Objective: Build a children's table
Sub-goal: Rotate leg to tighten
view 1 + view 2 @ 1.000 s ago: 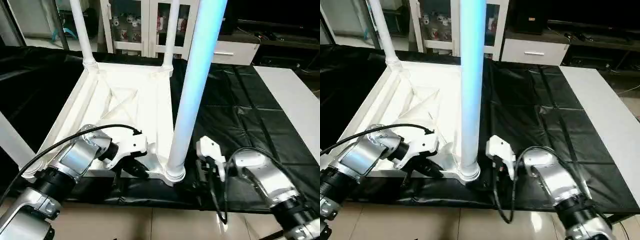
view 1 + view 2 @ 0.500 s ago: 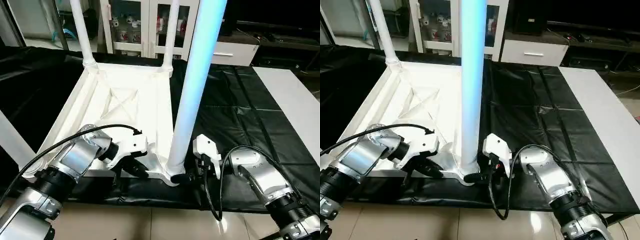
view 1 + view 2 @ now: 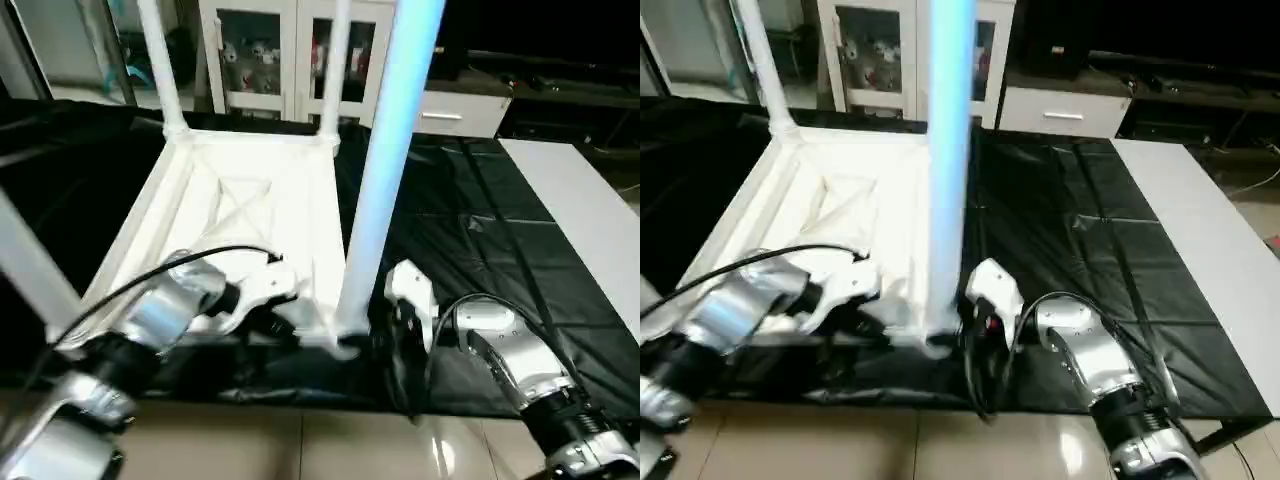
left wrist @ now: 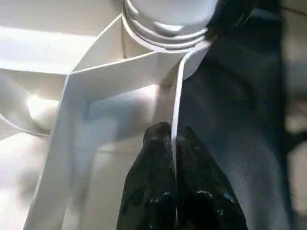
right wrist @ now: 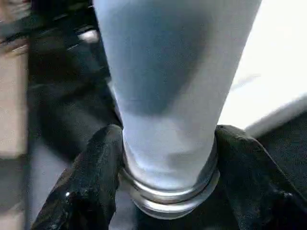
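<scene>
A black sheet (image 3: 520,250) covers the work surface. On its left half lies the white plastic tabletop (image 3: 250,215), upside down, X-ribbed underside facing up, its long axis running from the near edge of the surface toward the far edge. White tube legs stand upright from its corner sockets: two at the far corners (image 3: 160,60), and a near-right leg (image 3: 385,190) rising straight up past the top of the view (it looks bluish in this light). The left gripper (image 4: 172,158) is clenched on the tabletop's thin near rim, beside the near-right socket (image 4: 168,28). The right gripper (image 5: 165,158) has its black fingers (image 5: 91,177) against both sides of that leg's base, grasping it just above the threaded collar. The table probably handles as light, stiff, smooth and slippery plastic; low on the leg seems the best hold for turning.
</scene>
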You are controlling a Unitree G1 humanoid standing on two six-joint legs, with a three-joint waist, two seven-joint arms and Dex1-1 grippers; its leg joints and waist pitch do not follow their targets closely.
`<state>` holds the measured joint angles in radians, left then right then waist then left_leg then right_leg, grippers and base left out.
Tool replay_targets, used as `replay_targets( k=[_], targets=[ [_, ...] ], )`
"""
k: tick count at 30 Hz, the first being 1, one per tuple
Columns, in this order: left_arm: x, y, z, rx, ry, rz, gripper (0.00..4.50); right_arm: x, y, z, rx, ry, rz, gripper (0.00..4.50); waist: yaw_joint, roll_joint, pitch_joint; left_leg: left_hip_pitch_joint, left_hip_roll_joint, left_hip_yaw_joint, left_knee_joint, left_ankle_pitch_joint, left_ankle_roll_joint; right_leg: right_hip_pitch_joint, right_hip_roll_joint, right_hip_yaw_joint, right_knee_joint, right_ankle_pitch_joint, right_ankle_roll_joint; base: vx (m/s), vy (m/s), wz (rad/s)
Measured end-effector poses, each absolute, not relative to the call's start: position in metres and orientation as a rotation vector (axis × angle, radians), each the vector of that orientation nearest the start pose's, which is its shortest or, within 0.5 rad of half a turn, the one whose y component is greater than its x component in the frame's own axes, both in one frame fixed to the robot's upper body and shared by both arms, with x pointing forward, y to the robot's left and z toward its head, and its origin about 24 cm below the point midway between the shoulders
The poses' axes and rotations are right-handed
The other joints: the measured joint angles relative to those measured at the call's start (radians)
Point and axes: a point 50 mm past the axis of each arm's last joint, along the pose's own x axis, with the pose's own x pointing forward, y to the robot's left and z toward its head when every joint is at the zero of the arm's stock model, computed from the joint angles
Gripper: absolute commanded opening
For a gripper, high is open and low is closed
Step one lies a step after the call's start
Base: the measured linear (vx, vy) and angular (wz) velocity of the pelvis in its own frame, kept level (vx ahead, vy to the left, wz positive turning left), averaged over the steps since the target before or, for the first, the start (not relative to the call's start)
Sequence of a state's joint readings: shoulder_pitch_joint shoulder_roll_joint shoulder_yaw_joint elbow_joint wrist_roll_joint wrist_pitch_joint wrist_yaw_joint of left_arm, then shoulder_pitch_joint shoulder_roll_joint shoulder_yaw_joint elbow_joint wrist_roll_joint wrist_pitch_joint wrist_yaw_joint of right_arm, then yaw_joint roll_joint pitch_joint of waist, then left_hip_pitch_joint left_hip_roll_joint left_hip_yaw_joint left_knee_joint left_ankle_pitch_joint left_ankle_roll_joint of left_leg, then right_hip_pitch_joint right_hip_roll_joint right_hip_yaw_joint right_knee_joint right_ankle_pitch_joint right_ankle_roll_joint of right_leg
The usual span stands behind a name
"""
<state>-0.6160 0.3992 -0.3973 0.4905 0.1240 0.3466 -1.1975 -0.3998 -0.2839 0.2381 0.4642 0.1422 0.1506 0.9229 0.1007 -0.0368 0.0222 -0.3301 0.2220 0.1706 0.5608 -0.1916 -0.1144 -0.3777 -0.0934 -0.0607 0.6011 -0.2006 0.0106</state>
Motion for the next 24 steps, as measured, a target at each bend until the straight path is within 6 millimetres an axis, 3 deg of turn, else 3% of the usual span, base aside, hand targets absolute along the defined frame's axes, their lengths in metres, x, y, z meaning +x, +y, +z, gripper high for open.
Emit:
replay_targets(
  k=[4, 9, 14, 21, 22, 24],
  targets=[
    [0.325, 0.117, 0.045, 0.48, 0.626, -1.141, 0.0, 0.308, -0.11, 0.018, -0.049, 0.353, 0.811, 2.62, -0.017, 0.002, 0.001, -0.001, -0.003, -0.006, -0.002, 0.0, 0.0, -0.004, -0.001, -0.003, -0.009, 0.0, 0.001, -0.068, 0.008, -0.09],
    [0.334, 0.094, 0.04, 0.439, 0.558, -0.987, 0.0, 0.324, -0.099, 0.016, 0.028, 0.353, 0.504, 2.62, -0.044, 0.004, 0.005, -0.003, -0.015, -0.028, -0.006, 0.0, 0.0, -0.004, -0.001, -0.011, -0.036, 0.0, 0.001, -0.023, 0.012, -0.05],
    [0.339, 0.079, 0.037, 0.462, 0.51, -0.9, 0.0, 0.332, -0.088, 0.017, 0.056, 0.348, 0.265, 2.62, -0.055, 0.008, 0.01, -0.007, -0.016, -0.026, -0.006, 0.0, 0.001, -0.004, -0.001, -0.009, -0.053, 0.0, 0.001, 0.0, 0.0, 0.0],
    [0.343, 0.078, 0.039, 0.482, 0.487, -0.889, 0.0, 0.336, -0.083, 0.018, 0.051, 0.308, 0.237, 2.61, -0.056, 0.01, 0.012, -0.009, -0.016, -0.022, -0.008, -0.001, 0.001, -0.006, -0.001, -0.006, -0.056, 0.0, 0.001, 0.0, 0.0, 0.0],
    [0.343, 0.077, 0.039, 0.482, 0.485, -0.89, 0.0, 0.336, -0.084, 0.017, 0.05, 0.3, 0.246, 2.96, -0.056, 0.011, 0.013, -0.009, -0.016, -0.022, -0.009, -0.001, 0.001, -0.007, -0.001, -0.006, -0.055, 0.0, 0.0, 0.0, 0.0, 0.0],
    [0.343, 0.077, 0.04, 0.488, 0.478, -0.894, 0.0, 0.335, -0.088, 0.017, 0.047, 0.282, 0.265, 2.96, -0.053, 0.011, 0.014, -0.01, -0.016, -0.019, -0.009, -0.001, 0.001, -0.008, -0.001, -0.005, -0.053, 0.0, 0.0, 0.0, 0.0, 0.0]
  ],
)
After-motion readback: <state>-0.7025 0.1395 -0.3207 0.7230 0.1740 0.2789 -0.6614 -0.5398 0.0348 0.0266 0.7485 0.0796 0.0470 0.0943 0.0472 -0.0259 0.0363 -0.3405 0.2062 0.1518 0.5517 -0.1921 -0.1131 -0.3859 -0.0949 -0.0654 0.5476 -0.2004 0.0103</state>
